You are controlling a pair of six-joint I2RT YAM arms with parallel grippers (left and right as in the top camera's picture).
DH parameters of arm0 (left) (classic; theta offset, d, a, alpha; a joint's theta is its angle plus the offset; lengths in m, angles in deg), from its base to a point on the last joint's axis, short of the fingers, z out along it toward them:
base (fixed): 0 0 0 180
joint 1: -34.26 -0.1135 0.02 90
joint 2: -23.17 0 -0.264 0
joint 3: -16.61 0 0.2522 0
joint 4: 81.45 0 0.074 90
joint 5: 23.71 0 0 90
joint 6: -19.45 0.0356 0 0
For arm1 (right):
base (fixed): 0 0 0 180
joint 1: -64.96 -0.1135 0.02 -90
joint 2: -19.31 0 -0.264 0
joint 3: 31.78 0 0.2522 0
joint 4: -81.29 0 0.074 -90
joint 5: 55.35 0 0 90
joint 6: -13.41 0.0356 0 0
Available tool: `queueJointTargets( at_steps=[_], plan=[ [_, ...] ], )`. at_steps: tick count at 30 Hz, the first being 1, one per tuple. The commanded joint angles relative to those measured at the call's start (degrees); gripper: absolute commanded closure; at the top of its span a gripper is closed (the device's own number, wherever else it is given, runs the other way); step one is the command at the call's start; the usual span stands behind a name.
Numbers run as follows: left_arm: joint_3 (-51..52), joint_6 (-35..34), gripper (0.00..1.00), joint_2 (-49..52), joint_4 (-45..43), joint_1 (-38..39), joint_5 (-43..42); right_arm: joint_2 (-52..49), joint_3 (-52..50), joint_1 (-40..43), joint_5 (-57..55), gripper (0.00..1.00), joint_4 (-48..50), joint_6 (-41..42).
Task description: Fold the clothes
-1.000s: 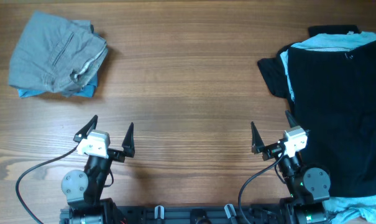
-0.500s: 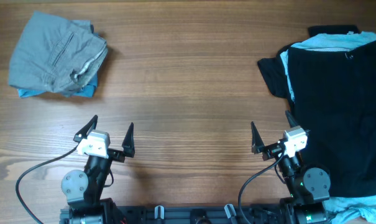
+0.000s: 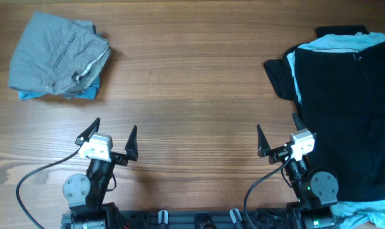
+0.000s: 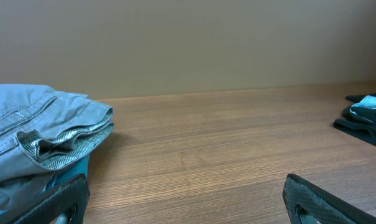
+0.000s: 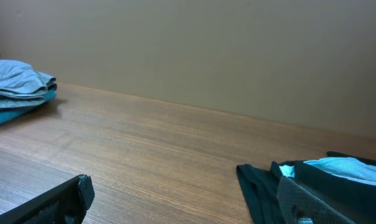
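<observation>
The large black garment [image 3: 348, 121] lies spread flat along the right edge of the desk [image 3: 192, 83], reaching from the far right corner almost to the near one, with one sleeve pointing toward the middle. A pale blue T-shirt [image 3: 345, 42] lies under it and peeks out at the far right corner and again at the near right corner. At the far left corner sits a folded grey piece [image 3: 55, 54] on top of a blue piece [image 3: 85, 94], well apart from the black one.

The right pincer [image 3: 278, 127] stands wide open by the near edge and holds nothing. Its right finger is at the black garment's left border; whether it touches the cloth cannot be told. The left pincer [image 3: 112, 130] is also spread wide and empty, over bare wood near the near edge. The grey stack lies beyond it, toward the far left corner. A black cable [image 3: 33, 178] runs from the left gripper toward the near left corner.
</observation>
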Motion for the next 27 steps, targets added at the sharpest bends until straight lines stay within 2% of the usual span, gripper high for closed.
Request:
queueJointTargets(
  at_steps=[1,11,14,18,27],
  plan=[
    [0.3,-0.3,0.0,-0.5,0.0,0.3,0.3,0.3,0.0,0.3,1.1,0.0,0.3,-0.4],
    [0.3,-0.3,0.0,-0.5,0.0,0.3,0.3,0.3,0.0,0.3,1.1,0.0,0.3,-0.4],
    [0.3,-0.3,0.0,-0.5,-0.6,0.3,0.3,0.3,0.0,0.3,-0.4,0.0,0.5,-3.2],
    [0.3,-0.3,0.0,-0.2,0.0,0.3,-3.4,0.3,0.0,0.3,2.2,0.0,0.4,-1.3],
    [0.3,-0.3,0.0,2.1,-0.7,0.3,-3.6,0.3,0.0,0.3,2.2,0.0,0.5,-1.2]
  ],
)
